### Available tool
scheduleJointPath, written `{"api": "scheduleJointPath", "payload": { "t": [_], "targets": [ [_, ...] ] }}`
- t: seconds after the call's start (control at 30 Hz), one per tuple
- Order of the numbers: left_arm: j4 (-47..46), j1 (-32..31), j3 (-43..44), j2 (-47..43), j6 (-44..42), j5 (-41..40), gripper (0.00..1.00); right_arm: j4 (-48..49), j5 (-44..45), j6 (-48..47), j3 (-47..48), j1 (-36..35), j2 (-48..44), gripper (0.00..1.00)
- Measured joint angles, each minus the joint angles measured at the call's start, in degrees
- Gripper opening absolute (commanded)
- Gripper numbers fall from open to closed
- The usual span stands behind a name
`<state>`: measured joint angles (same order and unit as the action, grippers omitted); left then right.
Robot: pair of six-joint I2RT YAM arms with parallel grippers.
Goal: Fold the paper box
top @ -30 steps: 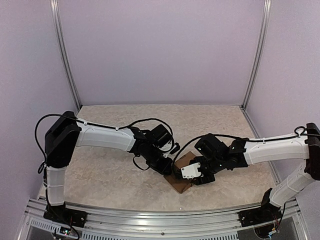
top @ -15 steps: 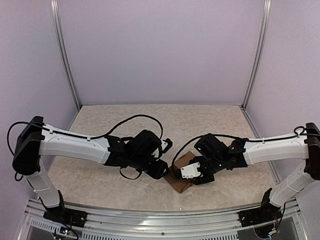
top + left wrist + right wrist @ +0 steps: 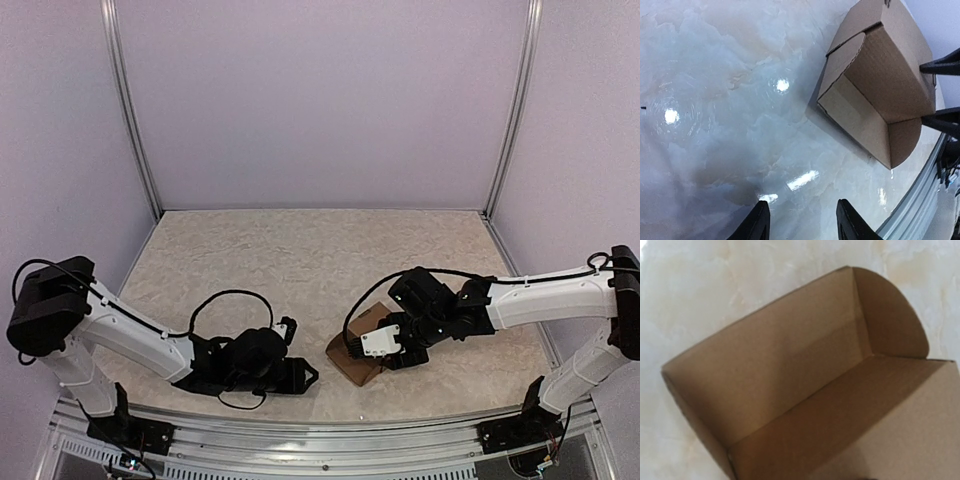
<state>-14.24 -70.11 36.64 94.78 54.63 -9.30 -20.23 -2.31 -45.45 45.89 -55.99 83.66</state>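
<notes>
One paper box (image 3: 352, 368); left jaws apart, empty; right jaws against it, grip unclear.

The paper box (image 3: 805, 390) runs off the right and bottom edges of my right wrist view, and from above my own right arm (image 3: 440, 312) hides whether my right jaws grip it.

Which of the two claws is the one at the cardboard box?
The right gripper, clasping the paper box. The left gripper stands open and empty, apart from it.
</notes>
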Motion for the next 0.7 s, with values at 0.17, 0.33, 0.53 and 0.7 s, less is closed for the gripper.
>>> {"api": "scheduleJointPath", "payload": {
  "t": [0.17, 0.33, 0.53, 0.7],
  "targets": [
    [-11.13, -0.94, -2.64, 0.02, 6.14, -3.30, 0.51, 0.09, 0.00, 0.13, 0.00, 0.00, 0.02, 0.54],
    [-17.03, -0.02, 0.87, 3.08, 8.28, -2.60, 0.52, 0.33, 0.00, 0.35, 0.00, 0.00, 0.15, 0.54],
    [-18.80, 1.27, 2.84, 6.56, 12.11, -1.55, 0.52, 1.01, 0.02, 1.20, 0.15, 0.00, 0.68, 0.54],
    [-17.84, 0.76, 2.84, 6.91, 15.45, -1.73, 0.54, 1.46, 0.04, 1.68, 0.33, 0.00, 1.09, 0.54]
  ]
}}
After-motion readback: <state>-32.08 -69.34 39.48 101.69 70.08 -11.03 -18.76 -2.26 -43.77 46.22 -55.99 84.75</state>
